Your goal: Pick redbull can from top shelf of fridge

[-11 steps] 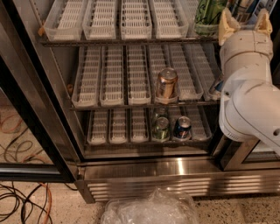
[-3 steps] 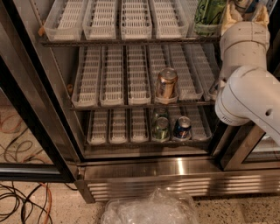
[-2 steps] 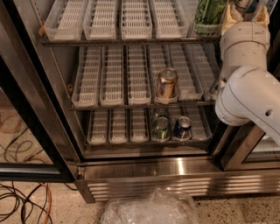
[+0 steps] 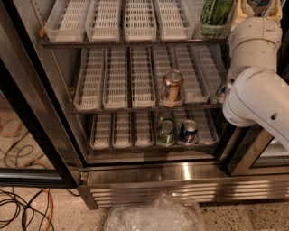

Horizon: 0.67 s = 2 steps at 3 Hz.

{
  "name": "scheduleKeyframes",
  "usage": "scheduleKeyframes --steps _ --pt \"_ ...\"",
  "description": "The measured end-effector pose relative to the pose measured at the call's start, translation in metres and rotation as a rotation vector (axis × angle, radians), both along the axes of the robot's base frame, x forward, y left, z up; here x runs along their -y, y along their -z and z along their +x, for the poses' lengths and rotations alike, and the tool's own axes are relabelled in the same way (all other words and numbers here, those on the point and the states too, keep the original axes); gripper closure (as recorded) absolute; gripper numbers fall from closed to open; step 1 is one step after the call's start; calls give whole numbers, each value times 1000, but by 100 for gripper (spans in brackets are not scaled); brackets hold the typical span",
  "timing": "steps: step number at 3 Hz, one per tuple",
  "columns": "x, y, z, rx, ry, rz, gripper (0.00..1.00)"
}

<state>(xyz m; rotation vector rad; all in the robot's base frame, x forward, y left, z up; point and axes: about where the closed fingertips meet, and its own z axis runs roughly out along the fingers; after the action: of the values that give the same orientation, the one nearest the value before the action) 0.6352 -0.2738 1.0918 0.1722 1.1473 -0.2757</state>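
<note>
Camera view: white slotted plastic lane trays (image 4: 140, 20) line the dark wire top shelf (image 4: 135, 43) of the stainless-steel fridge (image 4: 180, 173). One tray holds a tall green-and-black can (image 4: 214, 16). Just right of it, the white arm's gripper (image 4: 257, 9) sits at the shelf's end. Only a blue sliver shows there, apparently the redbull can (image 4: 260, 3); whether the claw clamps it, I cannot tell. A stout copper-gold can (image 4: 171, 85) stands one rack below.

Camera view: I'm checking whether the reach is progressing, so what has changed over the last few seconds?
The arm has risen a little, carrying the gripper higher, to the right end of the top shelf at the picture's upper edge. Nothing was visibly taken or released. The green-and-black can, copper can, green can and blue can stayed put.
</note>
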Motion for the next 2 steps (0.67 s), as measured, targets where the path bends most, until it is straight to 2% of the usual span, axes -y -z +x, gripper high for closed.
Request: scheduleKeyframes --steps 2 --pt "-2 -2 -6 48 -20 7 100"
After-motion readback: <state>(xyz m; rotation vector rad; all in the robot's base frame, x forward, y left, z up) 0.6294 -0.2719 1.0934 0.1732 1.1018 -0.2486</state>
